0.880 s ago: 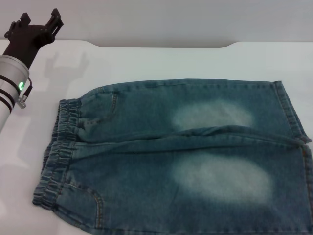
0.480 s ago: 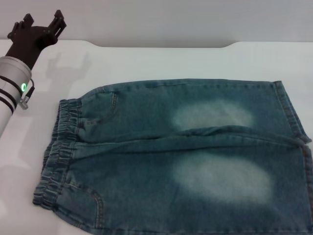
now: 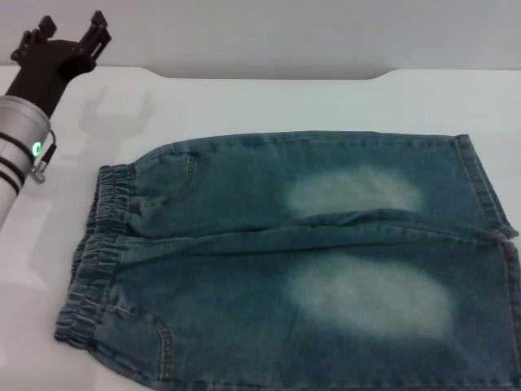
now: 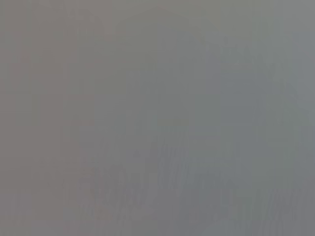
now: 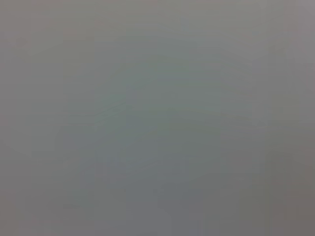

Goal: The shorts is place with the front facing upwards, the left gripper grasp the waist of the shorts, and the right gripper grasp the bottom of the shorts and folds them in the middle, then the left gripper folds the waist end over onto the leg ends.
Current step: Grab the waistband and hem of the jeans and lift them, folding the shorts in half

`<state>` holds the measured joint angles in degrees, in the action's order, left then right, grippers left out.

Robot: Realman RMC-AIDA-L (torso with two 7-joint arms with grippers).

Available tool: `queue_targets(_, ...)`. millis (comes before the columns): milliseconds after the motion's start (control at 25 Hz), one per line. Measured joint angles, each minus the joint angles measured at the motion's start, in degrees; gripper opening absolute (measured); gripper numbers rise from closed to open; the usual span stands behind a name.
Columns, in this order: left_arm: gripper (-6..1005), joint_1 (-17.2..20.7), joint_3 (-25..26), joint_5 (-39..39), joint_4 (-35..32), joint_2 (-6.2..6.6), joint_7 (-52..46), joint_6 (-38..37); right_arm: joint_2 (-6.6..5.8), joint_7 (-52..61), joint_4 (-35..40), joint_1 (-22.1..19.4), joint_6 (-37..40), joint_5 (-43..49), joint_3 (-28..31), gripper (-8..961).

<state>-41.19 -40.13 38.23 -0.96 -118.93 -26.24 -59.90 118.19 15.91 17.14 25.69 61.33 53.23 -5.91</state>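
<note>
Both wrist views show only grey. Left gripper [image 3: 72, 37] hangs released, well apart from shorts [image 3: 293, 261] whose near edge is cut off; waist [image 3: 102, 252] nearest it.

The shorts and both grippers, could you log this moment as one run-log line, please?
shorts: flat, unfolded, waist robot's left | left gripper: open, raised beyond waist, clear of cloth | right gripper: unseen

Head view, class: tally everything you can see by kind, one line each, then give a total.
Shorts: 1, blue denim, lying flat
Grippers: 1, the left gripper, raised beyond the waist end, apart from the shorts
Tables: 1, white
Total: 3
</note>
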Motion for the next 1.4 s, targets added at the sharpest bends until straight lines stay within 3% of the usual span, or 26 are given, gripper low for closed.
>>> queue_targets(240,805,1.1,-0.1,0.0,0.3,0.03,-1.4,-4.6,0.43,-0.7,-0.4,-2.7,6.3,-2.2,-0.3,577)
queue_targets(360,801,1.4,-1.9,0.2,0.1,0.36,-7.7,-4.5,0.46,-0.4,-0.6,-3.9,7.7,-2.2,-0.4,576)
queue_targets(480,793,2.4,-8.4,0.3,-3.7,0.71,-14.5,-4.3,0.49,0.2,-1.2,-4.7,7.8,-2.3,-0.4,577)
queue_targets(680,782,6.0,-26.0,5.0,-21.5,2.38,-35.5,1.5,0.38,0.6,-2.6,-5.1,7.5,-2.3,-0.1,577)
queue_targets(720,781,6.4,-28.0,7.2,-24.8,3.1,-39.5,2.4,0.37,0.6,-2.6,-5.1,7.3,-2.3,0.0,577)
queue_targets(800,780,6.4,-28.0,7.2,-24.8,3.1,-39.5,2.4,0.36,0.6,-2.6,-5.1,7.2,-2.3,0.0,577)
queue_targets(840,779,6.6,-29.5,10.1,-28.0,3.98,-44.5,2.9,0.36,0.6,-2.6,-5.1,7.2,-2.4,0.0,576)
queue_targets(880,778,6.6,-29.5,10.1,-28.0,3.98,-44.5,2.9,0.35,0.6,-2.6,-5.2,7.2,-2.4,0.0,576)
queue_targets(920,777,5.8,-30.7,23.0,-35.5,7.11,-61.5,0.8,0.33,0.7,-2.6,-5.2,7.2,-2.5,0.0,576)
queue_targets(1000,776,5.8,-30.7,23.0,-35.5,7.11,-61.5,0.8,0.23,0.7,-2.9,-5.2,7.1,-2.5,0.1,576)
queue_targets(1040,775,4.2,-29.5,34.3,-40.1,10.18,-73.6,-4.4,0.2,0.7,-3.1,-5.2,7.1,-2.5,0.1,576)
queue_targets(1120,774,4.2,-29.5,34.3,-40.1,10.18,-73.6,-4.4,0.16,0.7,-3.2,-5.2,7.0,-2.5,0.1,577)
queue_targets(1160,773,3.0,-25.9,45.2,-44.6,12.37,-85.3,-11.5,0.15,0.7,-3.2,-5.2,6.8,-2.5,0.1,577)
queue_targets(1200,772,3.0,-25.9,45.2,-44.6,12.37,-85.3,-11.5,0.12,0.7,-3.2,-5.2,6.7,-2.5,0.1,577)
queue_targets(1240,772,2.4,-18.0,60.1,-52.5,13.75,-98.8,-22.4,0.07,0.7,-3.2,-5.1,6.6,-2.5,0.1,577)
queue_targets(1360,770,2.6,-16.5,63.6,-54.9,13.87,-101.6,-25.1,-0.1,0.6,-3.2,-4.9,6.5,-2.5,0.4,576)
queue_targets(1400,769,2.9,-15.0,69.3,-58.9,13.95,-105.5,-29.5,-0.14,0.6,-3.2,-4.8,6.5,-2.5,0.8,576)
